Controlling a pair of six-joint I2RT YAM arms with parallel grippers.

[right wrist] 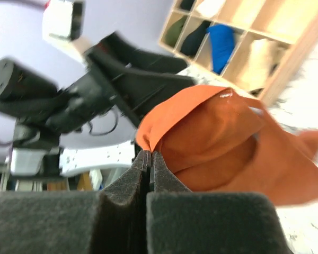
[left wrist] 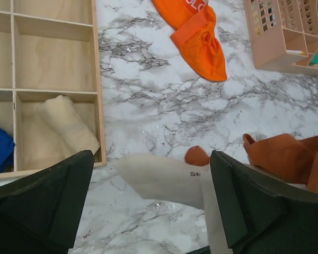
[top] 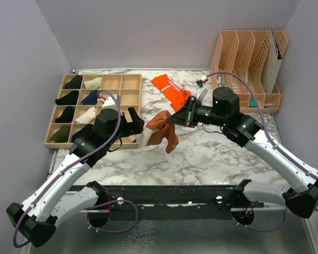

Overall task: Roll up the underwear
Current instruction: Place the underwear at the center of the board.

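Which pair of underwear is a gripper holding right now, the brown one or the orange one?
The rust-brown underwear: the right gripper is shut on its edge. The bright orange underwear lies loose on the table farther back, untouched.

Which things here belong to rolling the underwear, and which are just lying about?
For the job:
- rust-brown briefs, pinched by the right gripper
- orange briefs, lying loose

Lying about:
- wooden divider tray
- fabric bundles in it
- cream roll in the tray
- pink file rack
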